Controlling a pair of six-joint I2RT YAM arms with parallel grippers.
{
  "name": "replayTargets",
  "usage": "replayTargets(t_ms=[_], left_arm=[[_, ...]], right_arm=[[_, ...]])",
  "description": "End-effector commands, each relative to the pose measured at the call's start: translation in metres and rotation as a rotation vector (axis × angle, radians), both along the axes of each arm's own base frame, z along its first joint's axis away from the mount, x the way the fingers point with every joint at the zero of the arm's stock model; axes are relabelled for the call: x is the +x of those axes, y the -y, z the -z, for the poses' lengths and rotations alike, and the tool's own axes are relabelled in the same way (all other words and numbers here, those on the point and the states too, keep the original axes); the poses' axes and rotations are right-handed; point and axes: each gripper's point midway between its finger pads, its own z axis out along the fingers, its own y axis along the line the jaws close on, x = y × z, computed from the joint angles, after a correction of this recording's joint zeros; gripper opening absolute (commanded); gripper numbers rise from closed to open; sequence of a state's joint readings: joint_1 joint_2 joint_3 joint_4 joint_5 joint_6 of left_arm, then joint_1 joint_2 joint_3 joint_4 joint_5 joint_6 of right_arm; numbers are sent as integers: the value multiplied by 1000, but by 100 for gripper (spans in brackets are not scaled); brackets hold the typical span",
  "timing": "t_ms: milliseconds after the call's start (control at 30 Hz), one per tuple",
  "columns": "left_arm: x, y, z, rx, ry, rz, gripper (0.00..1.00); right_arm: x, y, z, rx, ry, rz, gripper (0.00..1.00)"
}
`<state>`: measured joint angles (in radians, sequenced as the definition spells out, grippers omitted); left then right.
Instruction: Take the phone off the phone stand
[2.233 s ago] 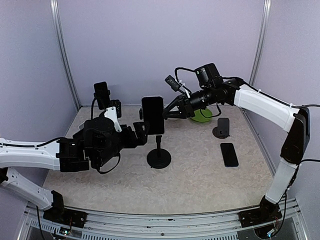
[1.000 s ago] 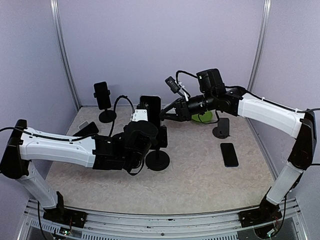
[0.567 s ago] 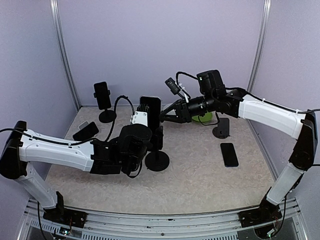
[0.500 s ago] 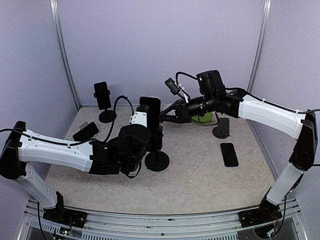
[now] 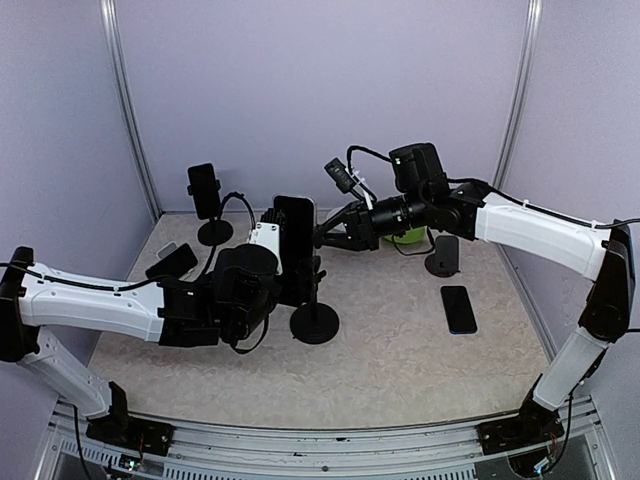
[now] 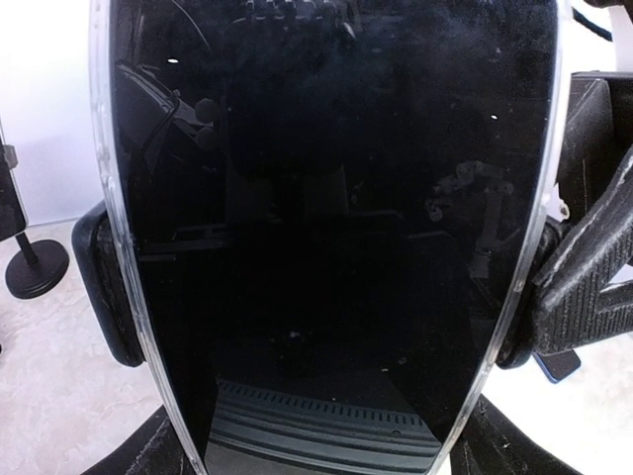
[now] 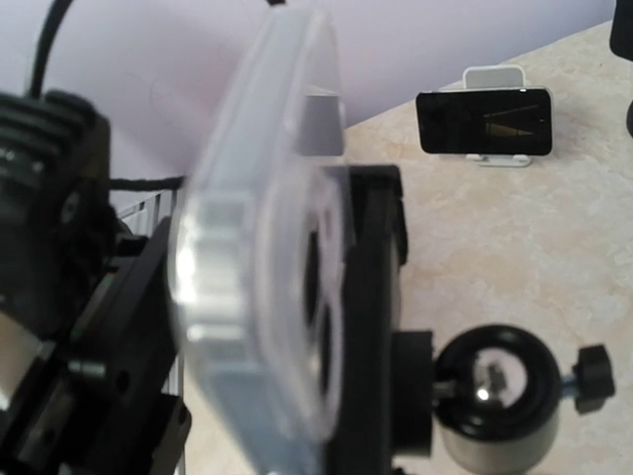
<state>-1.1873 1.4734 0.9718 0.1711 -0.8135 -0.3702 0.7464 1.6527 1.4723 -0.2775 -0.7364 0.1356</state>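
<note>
The phone [image 5: 293,228], black in a clear case, stands upright on the black phone stand [image 5: 314,320] at mid table. It fills the left wrist view [image 6: 326,218], with the stand's clamp arms [image 6: 99,287] at both sides. My left gripper [image 5: 291,272] is shut on the phone's lower sides. In the right wrist view the case [image 7: 257,277] shows edge-on, leaning slightly off the stand's back plate [image 7: 368,327]. My right gripper [image 5: 322,237] sits at the phone's right edge by the clamp. Whether it grips is hidden.
A second stand with a phone [image 5: 204,190] stands back left. A phone on a white holder [image 5: 172,262] lies left. A green bowl [image 5: 405,233], a small dark stand [image 5: 445,255] and a flat phone [image 5: 459,308] sit right.
My left arm swung in from the left and closed on the phone. In the last half second it drew back left, shifting the phone slightly left. The right gripper stayed at the phone's right edge.
</note>
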Motion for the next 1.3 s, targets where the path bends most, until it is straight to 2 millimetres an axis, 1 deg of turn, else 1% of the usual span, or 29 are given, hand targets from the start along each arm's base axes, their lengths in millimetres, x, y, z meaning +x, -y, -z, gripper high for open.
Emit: replayTargets(t_ms=[0, 200, 267, 300, 400, 533, 633, 667, 800, 867, 1000, 1067, 1167, 1267], left_arm=[[23, -67, 9, -39, -26, -223, 43], [27, -74, 9, -89, -43, -184, 40], [26, -75, 5, -108, -39, -164, 40], [25, -71, 0, -136, -29, -127, 40], [13, -48, -17, -203, 21, 43, 38], [-3, -14, -34, -224, 63, 236, 36], [-14, 5, -47, -264, 92, 344, 35], [-17, 12, -48, -262, 96, 379, 35], [-24, 33, -52, -208, 115, 424, 34], [-33, 43, -61, -206, 140, 457, 34], [-52, 59, -80, -234, 177, 520, 34], [-60, 64, -86, -239, 188, 534, 34], [-70, 64, -96, -268, 205, 546, 34], [-73, 58, -105, -288, 212, 531, 34]], right_arm=[[-15, 31, 15, -66, -170, -3, 0], [-14, 34, 15, -60, -173, -6, 0], [-13, 35, 14, -57, -169, -5, 0], [-12, 35, 14, -57, -167, -3, 0], [-9, 34, 14, -58, -165, -1, 0], [-7, 32, 15, -57, -161, 2, 0], [-6, 32, 15, -57, -153, 6, 0], [-5, 32, 15, -58, -152, 7, 0], [-3, 31, 15, -59, -148, 17, 0], [-1, 31, 14, -55, -144, 24, 0], [3, 30, 10, -46, -133, 41, 0], [5, 30, 8, -44, -123, 55, 0], [9, 31, 5, -40, -108, 73, 0], [13, 31, 0, -35, -85, 92, 0]])
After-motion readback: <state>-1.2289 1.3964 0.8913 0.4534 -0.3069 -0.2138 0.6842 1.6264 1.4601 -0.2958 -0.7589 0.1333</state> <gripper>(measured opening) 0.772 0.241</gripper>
